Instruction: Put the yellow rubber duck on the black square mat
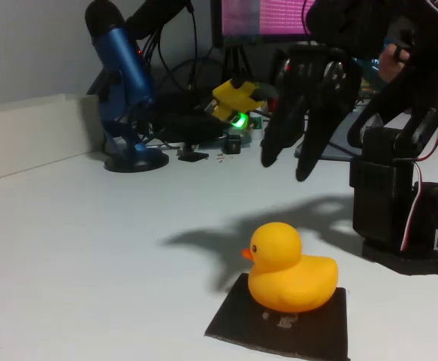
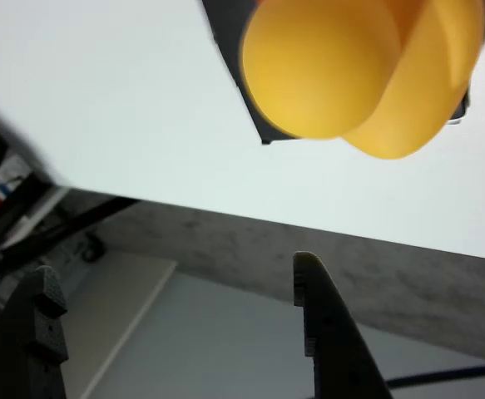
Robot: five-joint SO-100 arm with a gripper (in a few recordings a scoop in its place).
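Note:
The yellow rubber duck (image 1: 288,268) sits upright on the black square mat (image 1: 282,322) near the table's front, beak pointing left. In the wrist view the duck (image 2: 358,71) looms large at the top, covering most of the mat (image 2: 230,37). My black gripper (image 1: 288,162) hangs open in the air above and behind the duck, well clear of it, nothing between its fingers. In the wrist view the gripper (image 2: 180,328) shows two spread fingers at the bottom.
A blue microphone (image 1: 122,90) on a round stand is at the back left. Cables and a yellow part with a green light (image 1: 235,101) lie behind. The arm's black base (image 1: 403,203) stands at the right. White table stretches left of the mat.

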